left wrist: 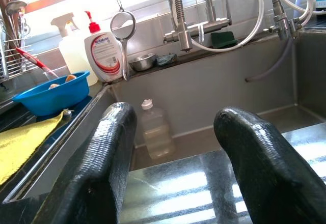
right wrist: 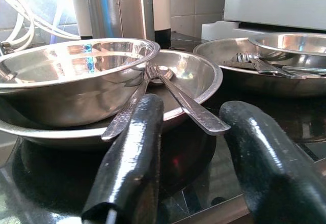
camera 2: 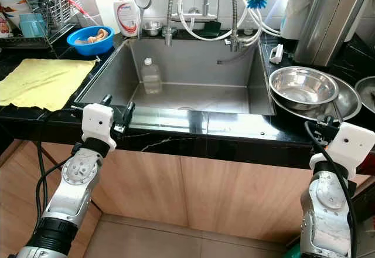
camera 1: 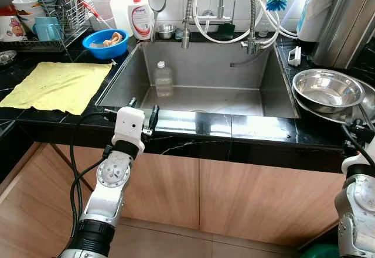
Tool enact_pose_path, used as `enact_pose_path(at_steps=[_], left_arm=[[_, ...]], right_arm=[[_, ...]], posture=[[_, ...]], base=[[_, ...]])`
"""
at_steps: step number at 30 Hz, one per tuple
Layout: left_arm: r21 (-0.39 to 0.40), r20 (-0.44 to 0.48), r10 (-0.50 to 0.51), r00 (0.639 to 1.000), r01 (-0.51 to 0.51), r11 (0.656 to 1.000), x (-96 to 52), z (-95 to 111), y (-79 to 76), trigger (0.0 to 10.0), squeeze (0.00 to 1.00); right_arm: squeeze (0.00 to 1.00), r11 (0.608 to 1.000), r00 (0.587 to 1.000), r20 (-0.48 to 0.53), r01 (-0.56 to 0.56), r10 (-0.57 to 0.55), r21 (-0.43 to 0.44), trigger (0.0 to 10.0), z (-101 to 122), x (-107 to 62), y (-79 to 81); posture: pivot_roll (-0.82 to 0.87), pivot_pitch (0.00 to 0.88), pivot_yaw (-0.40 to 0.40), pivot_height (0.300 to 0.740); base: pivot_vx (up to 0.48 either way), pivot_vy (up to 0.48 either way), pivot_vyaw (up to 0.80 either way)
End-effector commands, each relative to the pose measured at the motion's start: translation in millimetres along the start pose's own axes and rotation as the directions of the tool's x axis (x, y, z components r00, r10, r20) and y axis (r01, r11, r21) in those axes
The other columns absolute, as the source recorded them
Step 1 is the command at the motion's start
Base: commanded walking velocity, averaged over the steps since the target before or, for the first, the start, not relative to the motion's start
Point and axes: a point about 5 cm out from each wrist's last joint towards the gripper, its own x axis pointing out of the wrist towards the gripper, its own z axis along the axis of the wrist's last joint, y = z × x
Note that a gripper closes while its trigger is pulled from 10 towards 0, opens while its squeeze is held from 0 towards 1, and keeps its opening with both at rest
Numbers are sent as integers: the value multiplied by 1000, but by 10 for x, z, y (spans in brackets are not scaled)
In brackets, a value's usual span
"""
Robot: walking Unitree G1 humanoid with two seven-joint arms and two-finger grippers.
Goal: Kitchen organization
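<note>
At the front edge of the black surface (camera 1: 246, 130) your left tool (camera 1: 142, 112) sits with its fingers apart, holding nothing — it points over the rim into the sink (camera 1: 205, 102), where a clear bottle (camera 1: 163, 80) stands upright against the back wall. Your right tool (camera 2: 321, 126), fingers also apart and empty, rests at the surface edge just before the stacked steel bowls (camera 2: 302, 86); cutlery (right wrist: 153, 99) lies across the lower bowl's rim.
</note>
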Motion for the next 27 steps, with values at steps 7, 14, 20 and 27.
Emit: enact_pose_path(at_steps=[7, 14, 20, 27], left_arm=[[24, -5, 0, 1000, 0, 1000, 9, 8, 25, 10000, 0], [26, -5, 5, 1000, -5, 1000, 13, 9, 27, 10000, 0], [25, -5, 7, 1000, -7, 1000, 12, 10, 32, 10000, 0], [26, -5, 10, 1000, -10, 1000, 13, 9, 32, 10000, 0]], right_arm=[[0, 1000, 1000, -4, -12, 12, 8, 0, -1, 13, 33], [0, 1000, 1000, -1, -19, 19, 15, 0, -1, 12, 48], [0, 1000, 1000, 10, -18, 18, 19, 0, 20, 11, 46], [0, 999, 998, 54, -33, 30, 43, 0, 86, 21, 81]], posture=[[-8, 0, 56, 720], [-7, 0, 54, 720], [-8, 0, 54, 720], [-4, 0, 52, 720]], base=[[0, 0, 0], [0, 0, 0], [0, 0, 0], [0, 0, 0]])
